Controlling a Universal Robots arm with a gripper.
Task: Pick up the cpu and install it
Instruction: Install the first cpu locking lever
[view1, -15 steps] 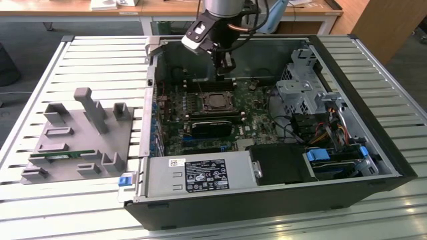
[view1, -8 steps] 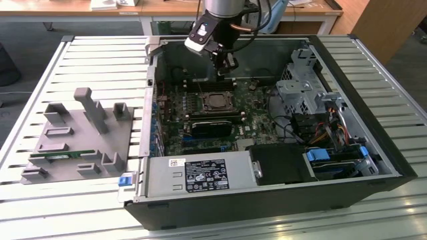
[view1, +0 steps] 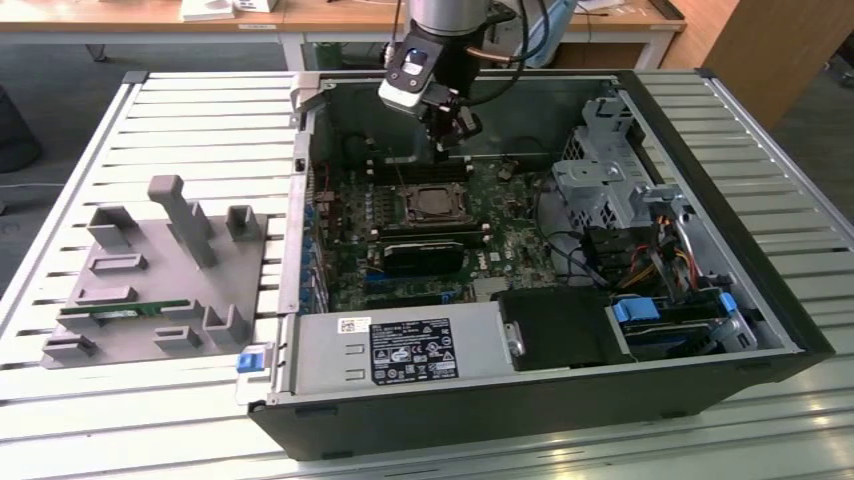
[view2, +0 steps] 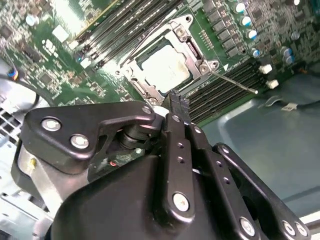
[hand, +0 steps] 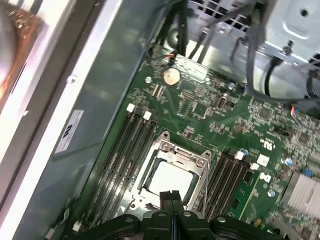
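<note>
The cpu (view1: 430, 203) lies flat in the metal-framed socket on the green motherboard (view1: 501, 255) inside the open computer case. Its silver-grey top faces up in both wrist views (view2: 165, 67) (hand: 172, 181). My gripper (view1: 449, 150) hangs a little above the socket's far edge in the exterior view, apart from the chip. Its two black fingertips (hand: 171, 196) are pressed together with nothing between them, so it is shut; the second wrist view shows the gripper (view2: 176, 99) the same way. A thin metal lever (view2: 234, 82) sticks out beside the socket.
A black heatsink block (view1: 424, 252) sits on the board just in front of the socket. The power supply (view1: 400, 350) and drive cage (view1: 601, 180) crowd the case. On the exterior view's left, a grey fixture (view1: 160, 275) holds a green memory stick (view1: 134, 312).
</note>
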